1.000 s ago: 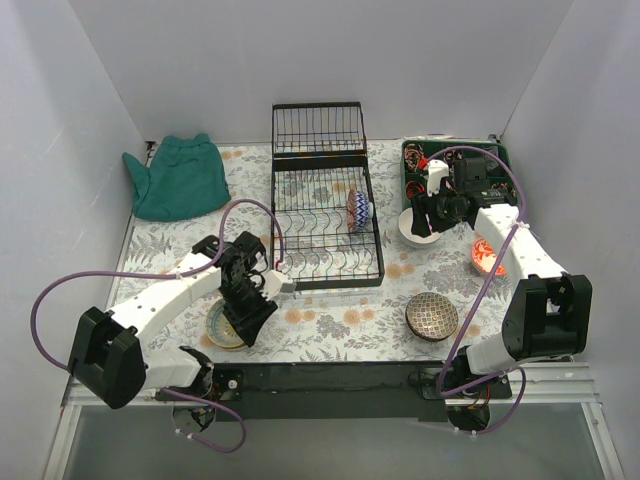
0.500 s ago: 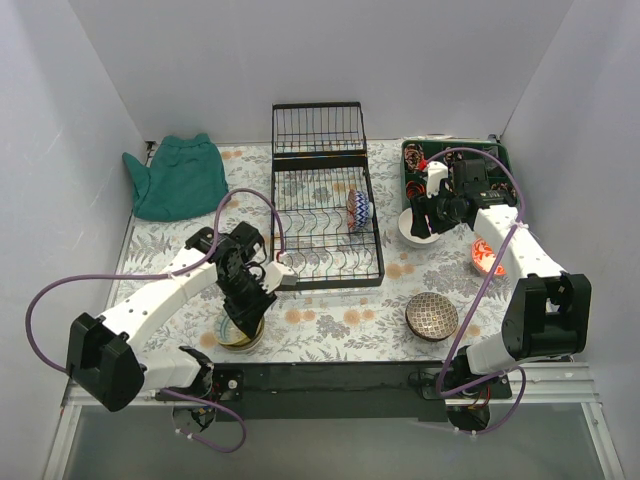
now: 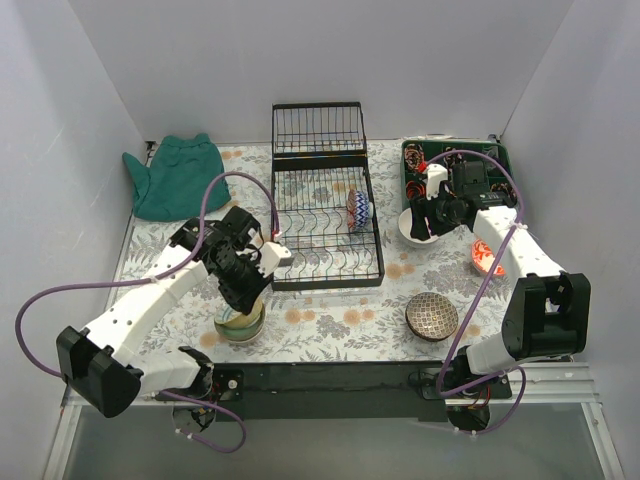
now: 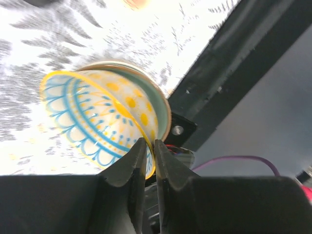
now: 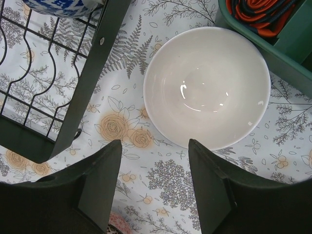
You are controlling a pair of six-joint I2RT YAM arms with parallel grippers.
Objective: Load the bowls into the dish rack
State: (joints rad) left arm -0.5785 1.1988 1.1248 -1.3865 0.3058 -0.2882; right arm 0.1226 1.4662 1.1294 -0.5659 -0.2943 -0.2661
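A yellow-flowered bowl with blue line pattern (image 4: 92, 119) is tipped on edge, half out of a pale green bowl (image 4: 160, 105) at the table's front left (image 3: 240, 322). My left gripper (image 4: 150, 148) (image 3: 247, 302) is shut on its rim, one finger inside and one outside. My right gripper (image 5: 155, 144) (image 3: 425, 215) hangs open just above the near rim of a white bowl (image 5: 207, 87) (image 3: 411, 233) and holds nothing. The black wire dish rack (image 3: 320, 235) holds a blue-patterned bowl (image 3: 358, 210) (image 5: 58, 6) on edge. A red-orange bowl (image 3: 487, 255) and a dark brown patterned bowl (image 3: 431, 316) sit at the right.
A green compartment tray (image 3: 455, 165) (image 5: 273, 53) with cables stands at the back right, close behind the white bowl. A teal cloth (image 3: 178, 175) lies at the back left. The rack's corner (image 5: 92, 63) is left of the white bowl. White walls enclose three sides.
My left gripper has closed on the yellow-flowered bowl's rim and tilted it up out of the pale green bowl; the left arm has shifted. The right arm has stayed still.
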